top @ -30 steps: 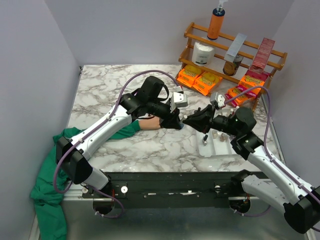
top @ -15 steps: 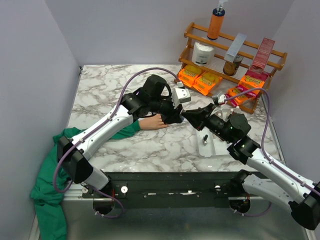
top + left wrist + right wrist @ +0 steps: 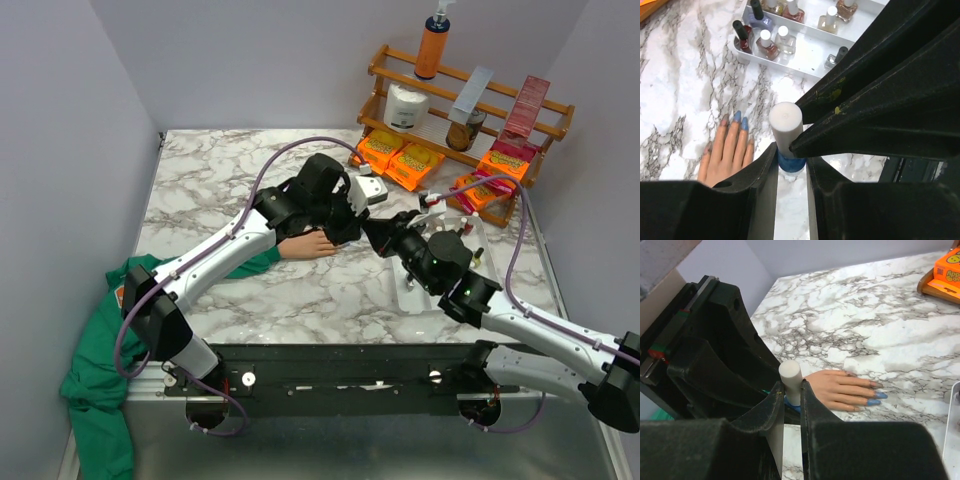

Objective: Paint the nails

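My right gripper (image 3: 792, 388) moved in to my left gripper (image 3: 791, 159), right clamped on the cap (image 3: 785, 119), left clamped on the bottle (image 3: 790, 165), nails (image 3: 737, 116) just beside it

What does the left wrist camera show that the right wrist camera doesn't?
Only left wrist: more than the edge of a white plastic tray of small nail-polish bottles. Only right wrist: an orange cardboard box. Both: the peach fake hand, some nails painted blue, and the white-capped blue bottle pinched by the left gripper and right gripper, over the marble table.
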`<state>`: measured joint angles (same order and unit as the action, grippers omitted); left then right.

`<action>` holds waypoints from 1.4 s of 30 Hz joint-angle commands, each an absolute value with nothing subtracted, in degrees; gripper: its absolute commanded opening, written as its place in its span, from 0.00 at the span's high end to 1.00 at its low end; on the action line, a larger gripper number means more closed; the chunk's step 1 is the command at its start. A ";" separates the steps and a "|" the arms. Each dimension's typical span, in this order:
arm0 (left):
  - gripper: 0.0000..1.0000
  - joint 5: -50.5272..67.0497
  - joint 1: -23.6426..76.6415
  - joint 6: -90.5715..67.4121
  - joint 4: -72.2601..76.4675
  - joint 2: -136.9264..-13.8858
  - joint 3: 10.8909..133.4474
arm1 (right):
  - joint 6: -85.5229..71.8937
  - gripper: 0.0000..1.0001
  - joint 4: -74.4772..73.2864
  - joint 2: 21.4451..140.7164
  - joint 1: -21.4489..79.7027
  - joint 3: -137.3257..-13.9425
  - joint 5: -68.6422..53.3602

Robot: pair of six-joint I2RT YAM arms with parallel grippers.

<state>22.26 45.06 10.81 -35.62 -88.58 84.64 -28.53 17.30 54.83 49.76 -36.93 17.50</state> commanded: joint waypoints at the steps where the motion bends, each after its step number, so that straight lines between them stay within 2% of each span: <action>1: 1.00 17.84 45.62 11.25 -25.40 -88.68 85.26 | -32.61 0.99 12.49 56.69 52.29 -40.34 18.28; 4: 1.00 20.56 44.91 11.78 -25.84 -88.07 84.20 | -30.33 0.68 11.34 55.29 52.29 -40.78 18.37; 5: 1.00 23.61 44.56 11.86 -26.10 -87.81 83.94 | -28.32 0.54 11.16 54.15 52.29 -40.17 18.63; 7: 1.00 26.97 43.16 12.22 -27.06 -87.10 83.41 | -25.59 0.42 11.42 49.86 51.77 -39.12 17.42; 8: 1.00 31.33 42.63 12.65 -27.42 -86.84 83.23 | -21.83 0.33 11.60 48.36 51.16 -38.50 15.31; 11: 1.00 35.50 41.84 14.66 -29.61 -86.13 83.32 | -13.22 0.17 10.47 42.90 48.96 -37.79 4.71; 15: 1.00 40.93 41.84 18.09 -33.04 -85.87 84.02 | -5.99 0.06 6.51 37.63 45.90 -38.06 -3.67; 16: 1.00 41.91 41.84 18.71 -34.44 -85.70 84.11 | -4.93 0.05 5.81 37.10 44.49 -38.14 -6.65; 19: 1.00 47.26 41.84 22.14 -37.78 -85.69 84.73 | -3.17 0.06 5.62 37.70 35.45 -39.80 -27.62; 20: 1.00 48.33 41.84 23.19 -38.58 -85.61 84.81 | -2.47 0.10 5.62 38.31 33.33 -40.51 -38.39; 23: 1.00 52.73 41.84 27.67 -42.70 -85.08 85.52 | 2.69 0.14 5.45 41.21 28.66 -43.23 -50.14; 28: 1.00 56.51 42.27 34.18 -49.73 -84.46 86.48 | 8.17 0.16 2.56 47.00 28.04 -48.24 -58.70; 35: 1.00 59.94 42.54 39.55 -54.49 -83.85 87.45 | 13.53 0.26 -5.44 54.57 27.86 -55.19 -70.56; 37: 1.00 61.69 42.54 41.13 -55.80 -83.76 87.97 | 14.94 0.27 -6.67 55.37 27.86 -55.63 -70.66; 42: 1.00 64.07 42.71 42.98 -57.74 -84.02 89.30 | 15.56 0.37 -6.85 57.47 27.86 -56.16 -72.42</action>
